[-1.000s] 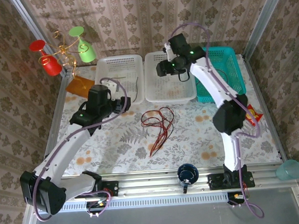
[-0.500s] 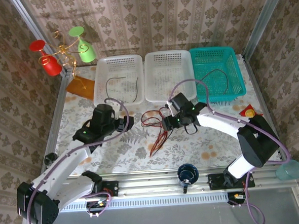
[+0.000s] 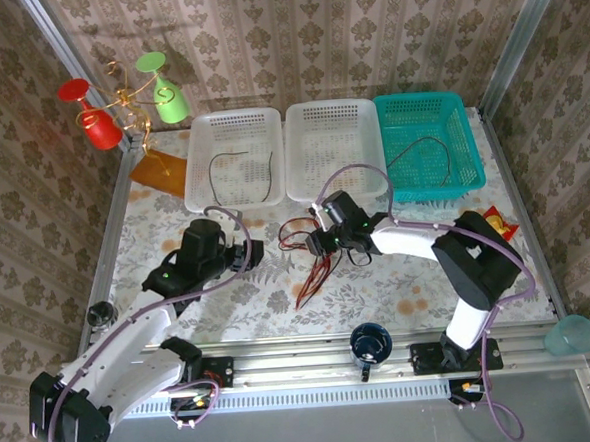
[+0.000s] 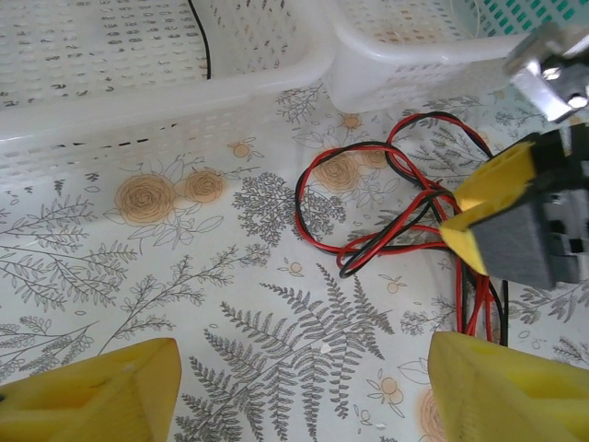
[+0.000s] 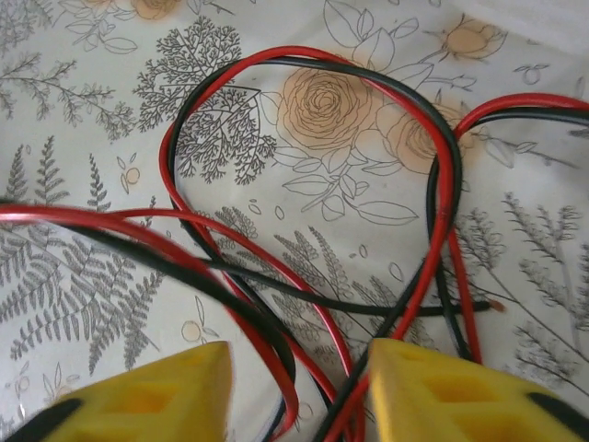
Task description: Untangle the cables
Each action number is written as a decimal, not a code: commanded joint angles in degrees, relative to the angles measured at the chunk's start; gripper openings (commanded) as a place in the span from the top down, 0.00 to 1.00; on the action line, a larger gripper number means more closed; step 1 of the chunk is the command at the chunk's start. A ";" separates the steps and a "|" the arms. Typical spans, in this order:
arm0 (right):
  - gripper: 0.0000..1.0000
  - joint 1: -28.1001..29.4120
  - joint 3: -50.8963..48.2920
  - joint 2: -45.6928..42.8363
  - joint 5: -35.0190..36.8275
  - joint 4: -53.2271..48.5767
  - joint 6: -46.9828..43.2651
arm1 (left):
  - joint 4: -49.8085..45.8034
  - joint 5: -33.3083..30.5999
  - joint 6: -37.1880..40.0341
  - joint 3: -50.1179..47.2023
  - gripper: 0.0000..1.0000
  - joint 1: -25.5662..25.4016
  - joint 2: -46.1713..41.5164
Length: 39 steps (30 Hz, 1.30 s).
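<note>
R fingers (image 5: 138,401) off mid basket (image 3: 331,106), at cables (image 5: 440,184).

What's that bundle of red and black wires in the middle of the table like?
The cables are thin, glossy red and black wires, looped over one another in a loose knot. They lie on the flowered tablecloth just in front of the white baskets. Several strands pass between the open fingers of the right gripper.

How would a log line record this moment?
right hand: open, over cables | left hand: open, near | cables: tangled
</note>
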 commanded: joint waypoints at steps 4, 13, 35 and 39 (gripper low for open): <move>0.84 1.57 3.43 0.16 1.06 0.39 -1.77 | -0.25 -0.90 -0.99 0.67 0.28 -0.61 -1.04; 1.00 2.27 5.09 -11.43 3.96 -6.13 -4.71 | -1.62 -1.62 2.38 4.47 0.28 -0.70 -1.78; 1.00 2.05 3.16 -28.22 9.04 0.53 -9.56 | 3.93 5.73 8.53 6.09 0.29 -0.74 -4.34; 1.00 2.10 4.26 -29.96 8.65 1.56 -9.12 | 5.57 9.24 8.89 5.80 0.31 -1.02 -4.30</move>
